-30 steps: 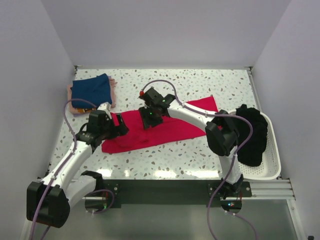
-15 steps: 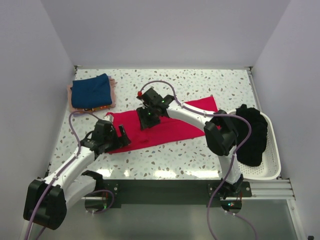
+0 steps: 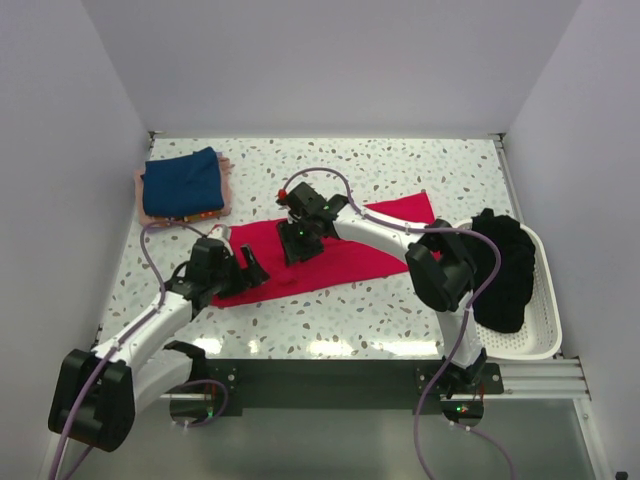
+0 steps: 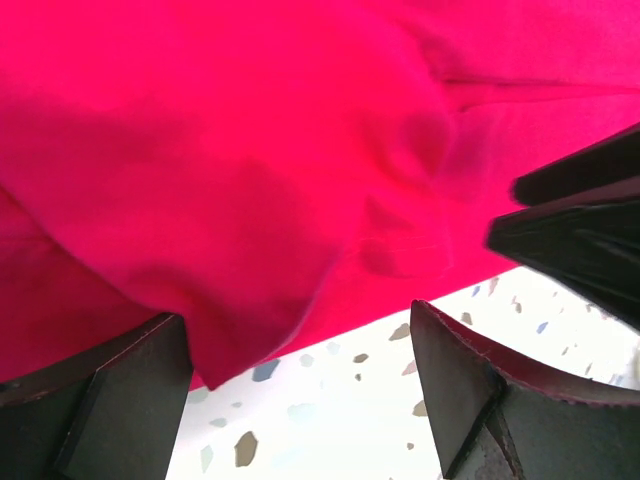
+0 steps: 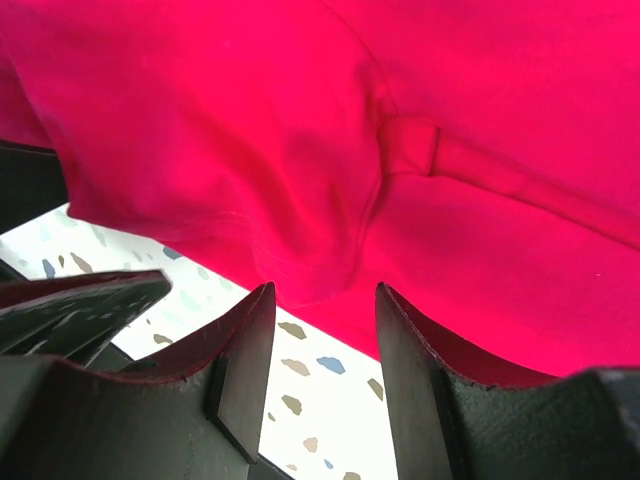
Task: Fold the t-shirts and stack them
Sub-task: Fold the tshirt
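The crimson-red t-shirt (image 3: 340, 250) lies spread in a long band across the middle of the table. My left gripper (image 3: 252, 272) is open at the shirt's near-left edge. In the left wrist view the gripper (image 4: 300, 390) has the red hem (image 4: 240, 330) just ahead of its jaws, above bare table. My right gripper (image 3: 298, 246) is open and low over the shirt's middle. In the right wrist view the gripper (image 5: 322, 350) has a red fold (image 5: 310, 270) at the mouth of its jaws. A folded navy t-shirt (image 3: 182, 182) lies on a pale pink one (image 3: 150, 213) at the far left.
Black t-shirts (image 3: 502, 268) are heaped in the white perforated basket (image 3: 545, 330) at the right edge. The two grippers are close together; the right one's fingers (image 4: 580, 220) show in the left wrist view. White walls enclose the speckled table (image 3: 400, 165).
My left gripper has moved nearer and to the right, to the shirt's near-left edge. The shirt's left end now lies narrower. My right gripper has shifted slightly.
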Robot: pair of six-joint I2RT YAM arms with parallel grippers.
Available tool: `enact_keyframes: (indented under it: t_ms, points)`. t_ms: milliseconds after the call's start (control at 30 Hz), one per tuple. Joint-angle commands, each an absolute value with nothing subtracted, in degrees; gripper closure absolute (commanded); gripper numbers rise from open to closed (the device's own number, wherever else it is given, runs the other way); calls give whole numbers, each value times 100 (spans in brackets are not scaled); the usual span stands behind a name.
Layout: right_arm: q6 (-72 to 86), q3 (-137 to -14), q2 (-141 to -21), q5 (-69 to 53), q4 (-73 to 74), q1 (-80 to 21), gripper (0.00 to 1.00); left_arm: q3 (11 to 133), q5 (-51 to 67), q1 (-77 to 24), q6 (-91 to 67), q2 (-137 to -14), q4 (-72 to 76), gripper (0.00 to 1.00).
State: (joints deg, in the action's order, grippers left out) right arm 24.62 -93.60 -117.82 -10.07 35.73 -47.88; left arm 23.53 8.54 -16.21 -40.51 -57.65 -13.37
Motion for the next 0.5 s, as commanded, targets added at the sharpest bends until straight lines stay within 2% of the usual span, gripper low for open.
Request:
enact_keyframes:
  t_ms: [0, 233, 467]
  points:
    - [2479, -9325, -11707, -1134, 3463, -4799, 52, 2408, 1098, -1644, -4227, -5502, -853, 11]
    - [2470, -9299, -11760, -1160, 3472, -4799, 52, 2461, 1871, -1644, -4526, -5222, -747, 12]
    - [2496, -9308, -11830, -1186, 3419, -4799, 52, 2856, 2110, -1644, -4412, -4984, -1886, 13]
